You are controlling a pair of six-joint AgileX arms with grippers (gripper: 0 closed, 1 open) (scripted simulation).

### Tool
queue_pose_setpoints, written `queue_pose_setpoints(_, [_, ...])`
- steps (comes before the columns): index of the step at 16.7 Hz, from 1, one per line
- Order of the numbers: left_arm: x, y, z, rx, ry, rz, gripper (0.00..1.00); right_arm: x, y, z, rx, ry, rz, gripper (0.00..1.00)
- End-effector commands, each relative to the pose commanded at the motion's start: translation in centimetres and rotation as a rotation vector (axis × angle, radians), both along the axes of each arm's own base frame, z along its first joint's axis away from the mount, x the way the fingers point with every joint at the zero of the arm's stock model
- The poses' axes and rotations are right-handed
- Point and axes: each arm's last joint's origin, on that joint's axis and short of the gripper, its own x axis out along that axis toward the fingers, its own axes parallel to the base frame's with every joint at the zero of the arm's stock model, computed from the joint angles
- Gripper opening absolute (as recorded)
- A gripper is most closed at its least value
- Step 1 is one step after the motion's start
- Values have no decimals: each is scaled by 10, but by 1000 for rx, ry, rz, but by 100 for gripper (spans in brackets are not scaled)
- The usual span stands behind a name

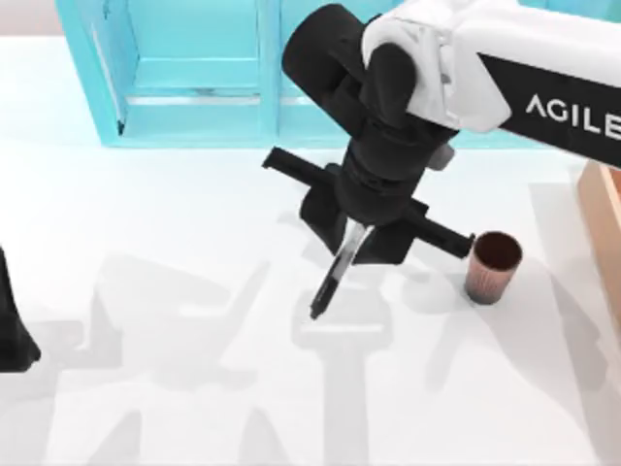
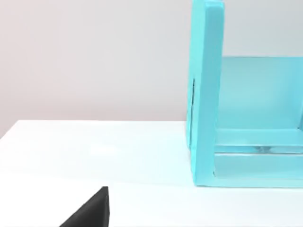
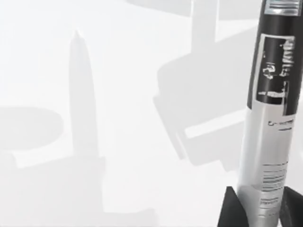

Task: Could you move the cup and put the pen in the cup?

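Above the middle of the white table (image 1: 175, 223), in the top view, the right claw (image 1: 351, 245) hangs clamped on the pen (image 1: 335, 274), which slants down out of its fingers with the black end lowest, clear of the surface. The cup (image 1: 493, 266) stands upright on the table just to the right of that claw, near a tan wooden box (image 1: 604, 218) at the right edge. A turquoise shelf unit (image 1: 194, 73) sits along the back. The left arm (image 1: 12, 330) is parked at the left edge.

Left wrist view: the turquoise shelf unit (image 2: 236, 123) rises off the table (image 2: 94, 151); I cannot tell how the left claw stands.

Right wrist view: the pen (image 3: 270, 118) is pinched between dark fingers (image 3: 233, 210), printed grey-white barrel running up to black, shadows on the table (image 3: 123, 94) below.
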Motion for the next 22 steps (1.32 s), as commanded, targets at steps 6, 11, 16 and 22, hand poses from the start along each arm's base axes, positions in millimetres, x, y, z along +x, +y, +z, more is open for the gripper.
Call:
queue_pose_setpoints(6, [0, 0, 0, 0, 0, 0, 100, 1, 2, -5, -16, -69, 35, 0])
queue_pose_setpoints(11, [0, 0, 0, 0, 0, 0, 100, -6, 7, -23, -93, -373, 175, 0])
queue_pose_setpoints(16, [0, 0, 0, 0, 0, 0, 100, -28, 11, -59, -259, -769, 307, 0])
queue_pose_setpoints(22, [0, 0, 0, 0, 0, 0, 100, -79, -19, -69, -516, -1168, 310, 0])
